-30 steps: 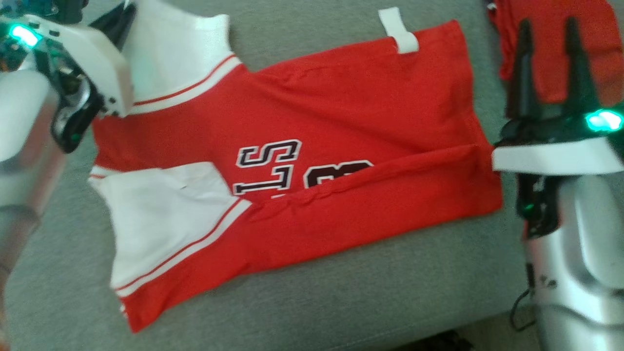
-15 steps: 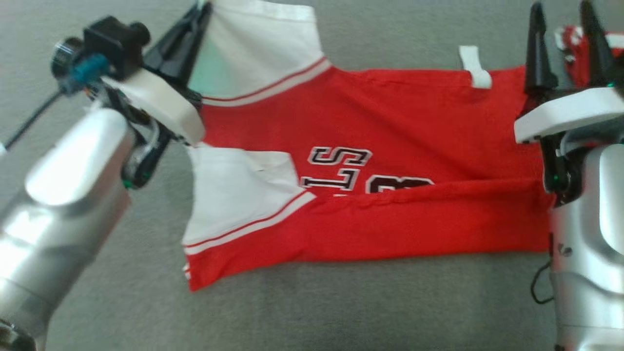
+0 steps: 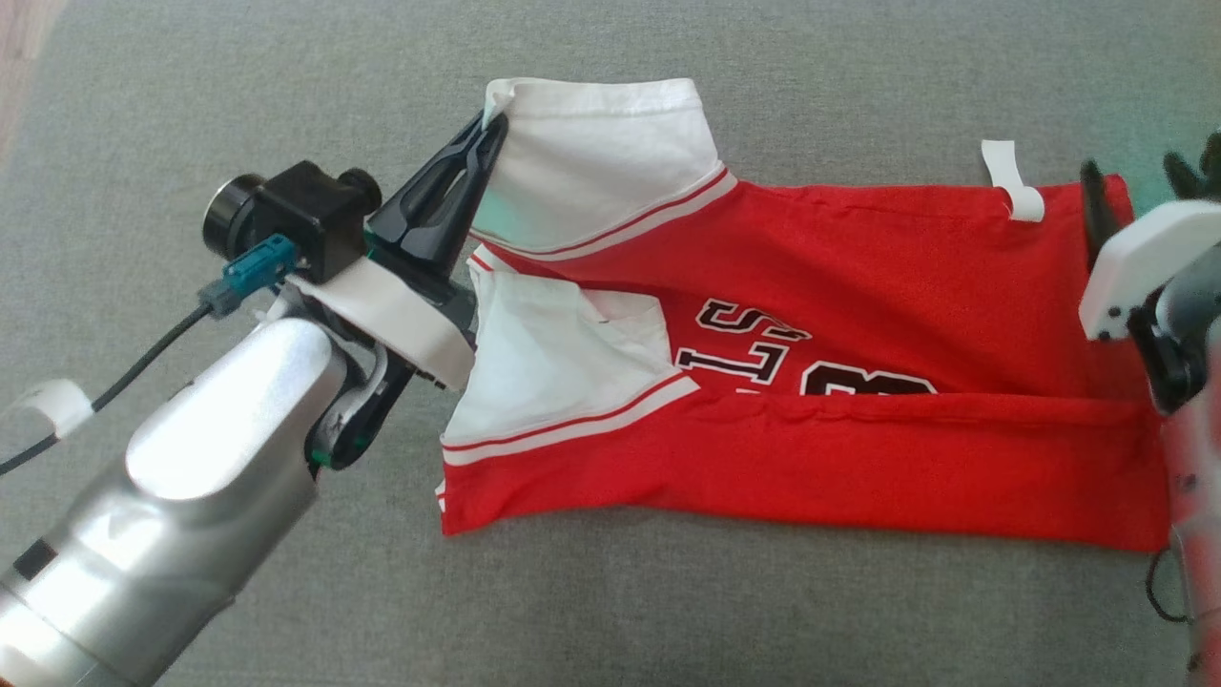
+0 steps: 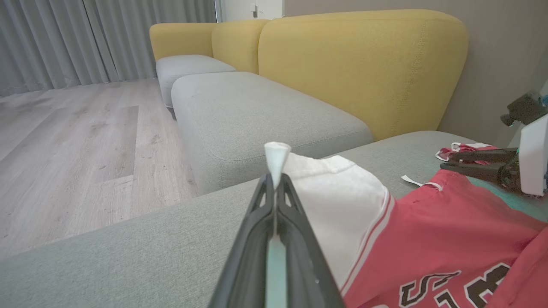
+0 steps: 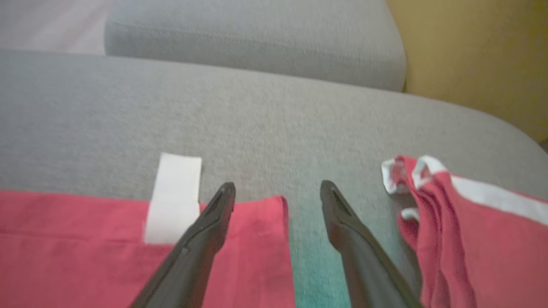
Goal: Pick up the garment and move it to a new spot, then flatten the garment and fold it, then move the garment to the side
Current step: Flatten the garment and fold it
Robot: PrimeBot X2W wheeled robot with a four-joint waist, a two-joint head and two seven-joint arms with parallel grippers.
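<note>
Left forearm [image 3: 191, 477]: you see a smooth, shiny silver shell.
Left wrist plate [image 3: 391, 315]: white, rounded edges.
Wrist camera [image 3: 286, 219]: black box, round lens; a teal plug [image 3: 253, 272] and a black cable [image 3: 114, 382] come from it.
Left gripper [image 3: 494, 124]: two long black fingers, slotted, narrowing to points.
Right gripper [image 5: 278, 186]: you find the same dark pointed fingers, behind them a white plate [image 3: 1145, 267].
</note>
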